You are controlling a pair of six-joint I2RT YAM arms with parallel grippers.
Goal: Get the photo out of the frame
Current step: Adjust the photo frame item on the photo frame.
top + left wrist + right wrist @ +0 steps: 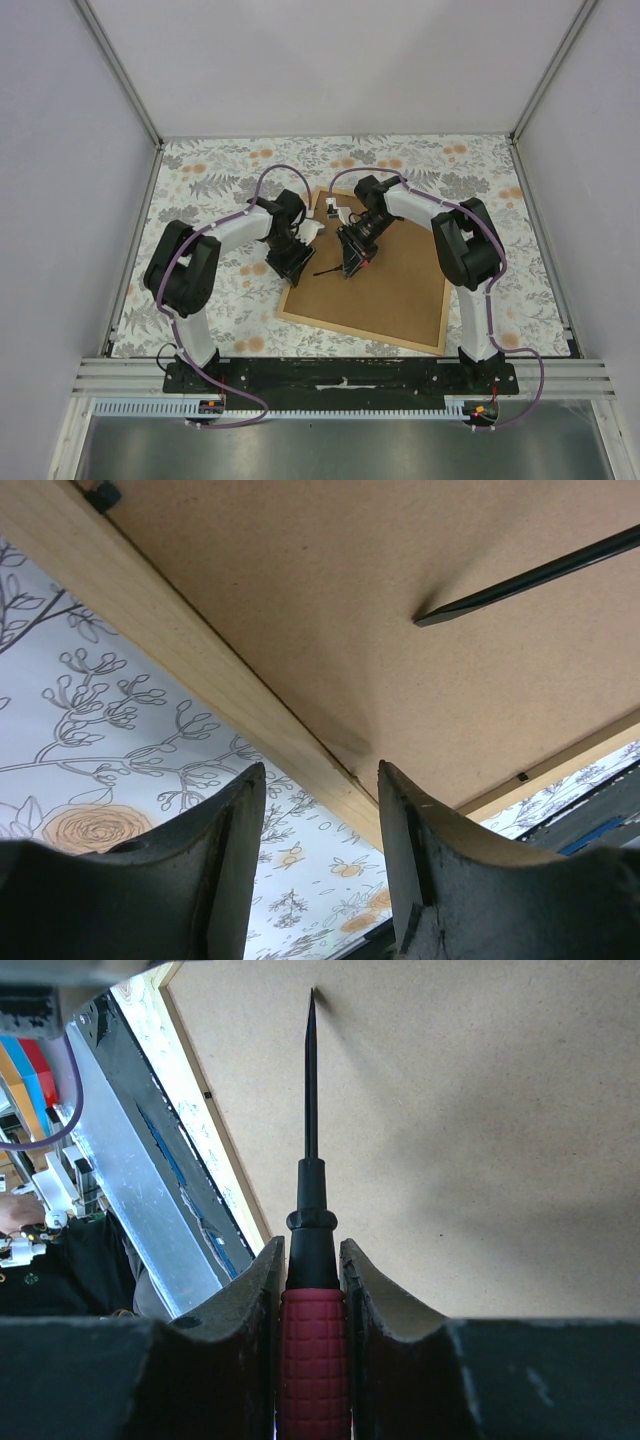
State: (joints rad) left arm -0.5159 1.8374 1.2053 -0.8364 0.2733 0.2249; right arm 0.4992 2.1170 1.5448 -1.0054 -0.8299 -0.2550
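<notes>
Brown board side up, the frame [395, 295] lies flat and skewed on the table [220, 170], its long axis running roughly left to right. The left gripper [320, 780] sits at the frame's left wooden edge, jaws apart and empty. The right gripper [312, 1250], above the board, is clamped on a red-handled screwdriver [311, 1160].

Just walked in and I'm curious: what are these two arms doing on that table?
Two robot arms are working on a picture frame lying face down on the flowered table, its brown back facing up. The right gripper is clamped on a red-handled screwdriver whose tip points at the backing. The left gripper hangs open over the frame's wooden edge, holding nothing. The photo is not in sight, so it is not yet out.
</notes>
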